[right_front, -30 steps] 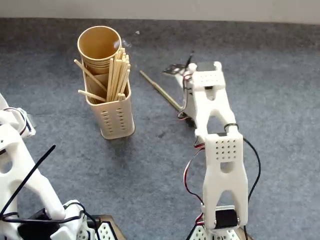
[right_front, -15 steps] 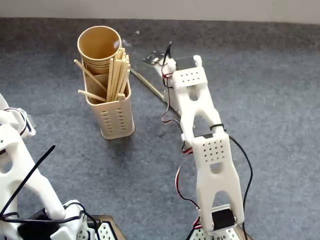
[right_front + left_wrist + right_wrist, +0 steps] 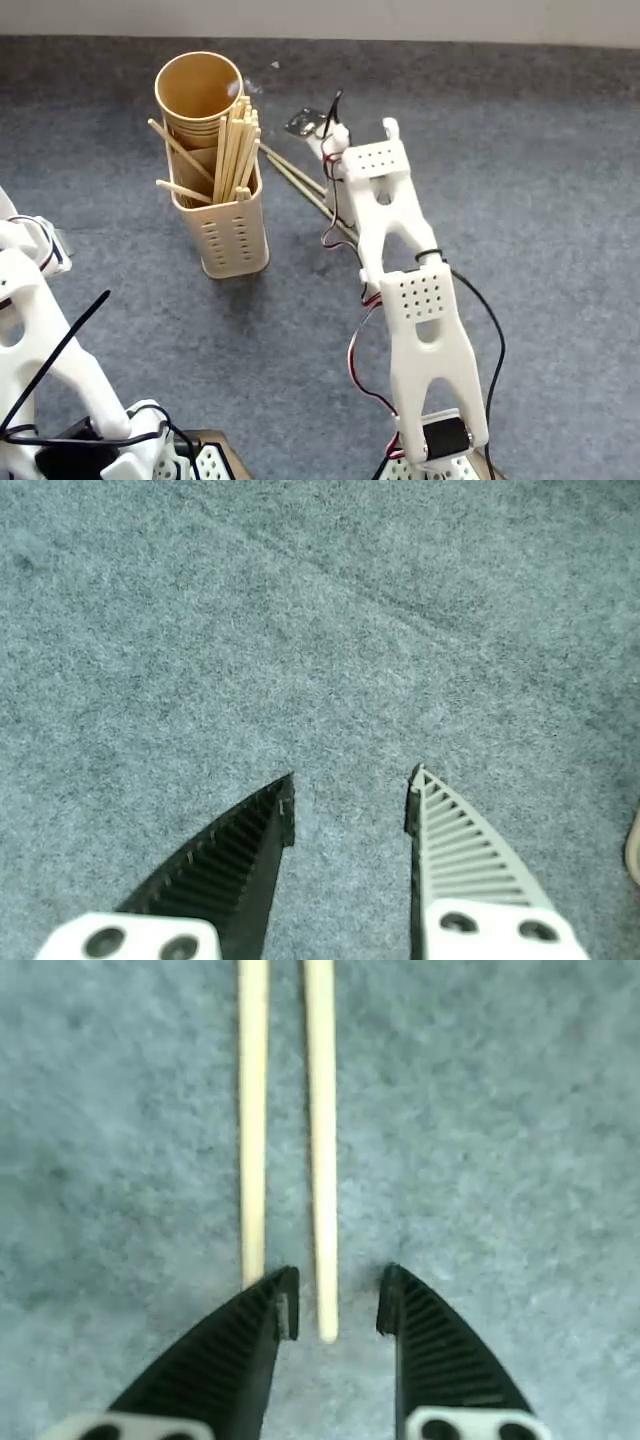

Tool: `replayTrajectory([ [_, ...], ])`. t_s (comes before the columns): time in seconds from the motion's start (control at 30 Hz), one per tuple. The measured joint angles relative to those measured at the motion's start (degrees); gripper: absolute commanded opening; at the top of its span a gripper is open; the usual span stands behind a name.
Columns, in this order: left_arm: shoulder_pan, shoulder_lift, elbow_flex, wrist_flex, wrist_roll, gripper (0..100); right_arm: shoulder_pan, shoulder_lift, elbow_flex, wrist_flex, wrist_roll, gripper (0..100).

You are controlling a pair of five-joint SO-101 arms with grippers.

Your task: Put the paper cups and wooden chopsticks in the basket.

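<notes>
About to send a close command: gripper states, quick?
Left gripper: open, empty.
Right gripper: open around the end of a chopstick, not gripping it.

A paper cup (image 3: 198, 95) and many chopsticks (image 3: 238, 150) stood in the basket (image 3: 232, 240). Beside the basket lay two loose chopsticks (image 3: 293, 174), partly under the right arm (image 3: 385, 200).

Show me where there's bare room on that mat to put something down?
The widest bare mat lies beyond the right arm, away from the basket. Another patch lies between the left arm and right arm, on the basket's near side. It is crowded between basket and right arm, where two loose chopsticks lie at the right gripper.
</notes>
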Motion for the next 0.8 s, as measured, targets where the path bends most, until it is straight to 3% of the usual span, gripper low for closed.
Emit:
replayTrajectory([
  [0.2, 0.0, 0.0, 0.0, 0.0, 0.0, 21, -0.1, 0.3, -11.3, 5.2, 0.0, 14.6],
  [0.53, 0.0, 0.0, 0.0, 0.0, 0.0, 21, -5.0, 0.3, -6.7, 5.5, 0.0, 14.9],
  [0.8, 0.0, 0.0, 0.0, 0.0, 0.0, 21, -5.4, 0.3, -6.4, 5.5, 0.7, 27.1],
])
